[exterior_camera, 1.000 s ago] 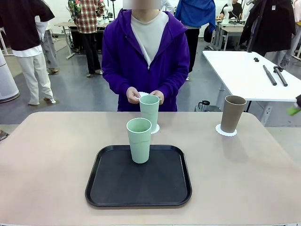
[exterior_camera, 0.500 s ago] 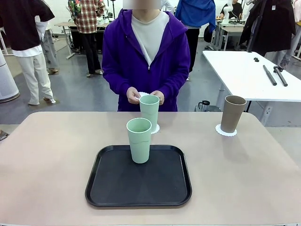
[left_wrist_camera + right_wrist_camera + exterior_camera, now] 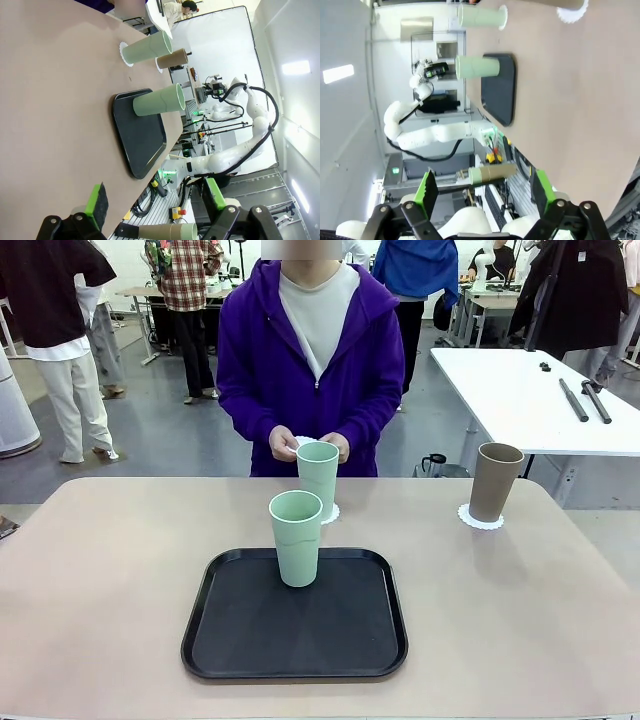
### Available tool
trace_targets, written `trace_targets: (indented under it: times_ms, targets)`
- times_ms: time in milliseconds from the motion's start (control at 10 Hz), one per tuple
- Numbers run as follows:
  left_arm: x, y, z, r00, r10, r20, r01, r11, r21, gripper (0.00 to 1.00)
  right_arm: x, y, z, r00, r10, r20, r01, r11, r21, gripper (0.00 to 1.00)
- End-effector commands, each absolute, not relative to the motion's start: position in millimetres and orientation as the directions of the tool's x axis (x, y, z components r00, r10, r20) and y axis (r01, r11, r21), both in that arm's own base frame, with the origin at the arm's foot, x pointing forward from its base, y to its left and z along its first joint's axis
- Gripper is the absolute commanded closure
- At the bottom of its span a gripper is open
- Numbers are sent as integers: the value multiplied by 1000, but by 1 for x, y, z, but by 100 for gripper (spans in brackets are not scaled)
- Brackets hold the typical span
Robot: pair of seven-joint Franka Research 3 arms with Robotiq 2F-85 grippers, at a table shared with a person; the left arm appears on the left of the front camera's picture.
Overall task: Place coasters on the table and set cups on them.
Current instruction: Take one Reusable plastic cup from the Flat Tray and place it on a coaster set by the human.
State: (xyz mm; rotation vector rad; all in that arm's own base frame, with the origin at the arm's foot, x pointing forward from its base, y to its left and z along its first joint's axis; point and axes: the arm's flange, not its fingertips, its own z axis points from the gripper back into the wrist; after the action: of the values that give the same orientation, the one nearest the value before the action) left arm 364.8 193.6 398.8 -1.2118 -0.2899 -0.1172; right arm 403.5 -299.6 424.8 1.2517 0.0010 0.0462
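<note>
standing matte and tapered, a mint cup [image 3: 296, 538] sits on the glossy black rounded tray [image 3: 240, 640]; scalloped paper coasters [image 3: 481, 519] underlie two far cups [image 3: 318, 478]; left gripper [image 3: 155, 197] and right gripper [image 3: 485, 192] gape, released.

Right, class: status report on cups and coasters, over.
Left gripper and right gripper open, empty. Brown cup on right coaster, far green cup on middle coaster. Near green cup on tray. Person holds third coaster.

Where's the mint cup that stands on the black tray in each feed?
Front view: mint cup centre, at the far end of the black tray.
Left wrist view: mint cup mid-picture, turned sideways.
Right wrist view: mint cup upper middle, turned sideways.
Shared landmark: that black tray.
</note>
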Motion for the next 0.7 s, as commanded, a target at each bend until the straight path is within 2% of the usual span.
trace_targets:
  times_ms: [0,300,600]
  targets:
    - [364,195,400,952,60,301,264,342,-902,0,402,-288,414,995,-55,82,-62,297,953,0]
    - [364,195,400,952,60,301,264,342,-902,0,400,-269,392,997,-58,59,-40,286,958,0]
    - [364,195,400,952,60,301,264,342,-902,0,391,-266,388,988,-137,73,-27,306,952,0]
